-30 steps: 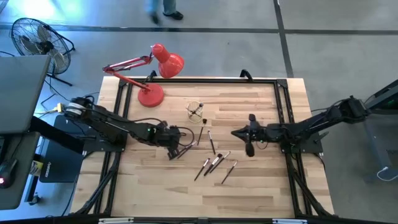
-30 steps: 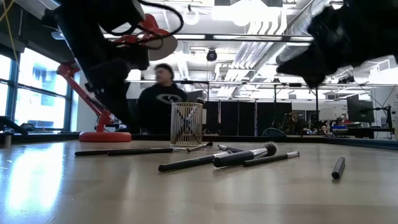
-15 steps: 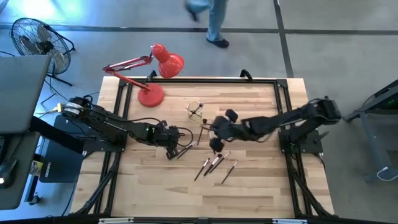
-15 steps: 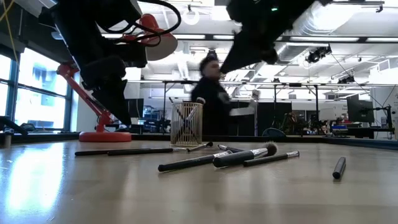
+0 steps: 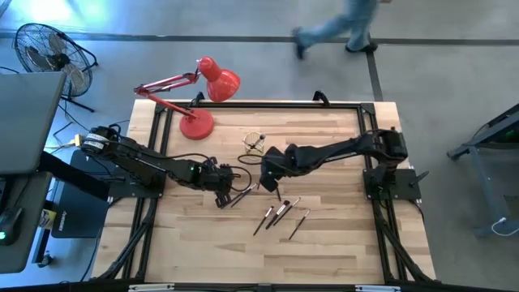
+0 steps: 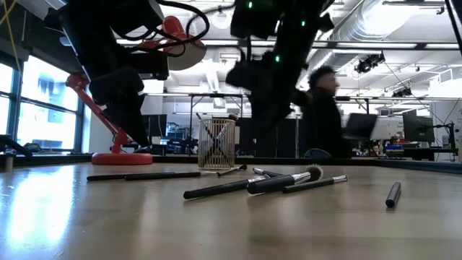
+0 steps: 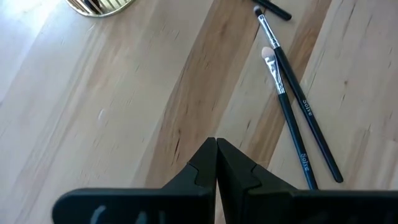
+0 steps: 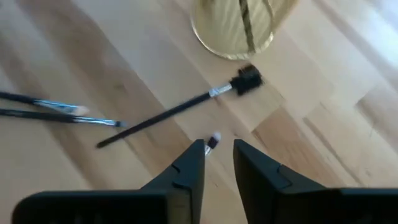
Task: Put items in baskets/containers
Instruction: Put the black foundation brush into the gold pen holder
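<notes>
The right arm has swung well across the pale wooden table (image 5: 340, 211) since a second ago, when it sat folded near the right edge. Now the right gripper (image 5: 270, 168) hangs over the middle, just beside the small see-through wire-sided cup (image 5: 255, 146). Its wrist view shows its two dark fingers (image 8: 186, 171) a little apart with nothing between them. Beneath them lies a small pale-tipped brush (image 8: 212, 141), and just past that a longer dark-handled brush with a black fluffy head (image 8: 180, 111) that almost touches the gold foot of the cup (image 8: 239, 28).

The left gripper (image 5: 225, 192) has not shifted; it sits low over the table left of centre, its fingers (image 7: 205, 165) pressed together and holding nothing. Beside it lie two thin black-handled brushes with pale metal ferrules (image 7: 292, 118), side by side and spreading slightly apart towards their handle ends.

The cup stands upright towards the back of the table, in front of the red desk lamp (image 5: 197, 123), with at least one brush already standing in it. The other brushes are scattered flat on the wood: a loose cluster of four thin brushes (image 5: 280, 215) in front of the right gripper, seen at table height as dark handles (image 6: 224, 189) and one with a bushy head (image 6: 285, 180).

Behind the table a person (image 6: 321, 112) has walked from left to right across the room. A black floor fan (image 5: 45, 53) stands off the table's far left corner.
</notes>
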